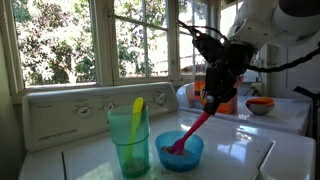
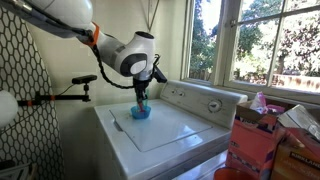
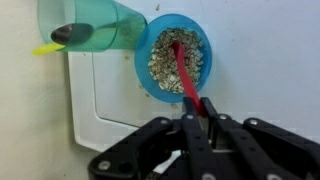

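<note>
White counter [image 1: 80,160] filled the foreground, the flat lid of a laundry machine set under a run of windows [image 1: 60,40]. Nearest on it stood a green cup [image 1: 129,145], upright, with a yellow spoon [image 1: 137,108] leaning inside so that its handle rose over the rim; the cup's tall wall was probably what held that spoon up. Just beside the cup sat a blue bowl [image 1: 185,157], the two close enough that the wrist view showed cup [image 3: 100,25] and bowl rim [image 3: 138,60] almost touching. The bowl held a layer of grainy, seed-like bits.

A red spoon [image 1: 195,125] slanted down into the bowl, its working end buried in the grains and its handle climbing away from the cup. The gripper [image 1: 210,105] was closed tight on the upper end of that handle, which seemed the reason the spoon stayed at a slope instead of dropping onto the rim. In the wrist view the fingers [image 3: 188,128] pinched the red handle [image 3: 183,75] between them.

Above, the arm [image 2: 130,50] reached in from high up and bent downward at the wrist, the gripper pointing down over the bowl [image 2: 141,113]. Farther back were the machine's control panel [image 1: 70,110] and an orange bowl [image 1: 260,104].
</note>
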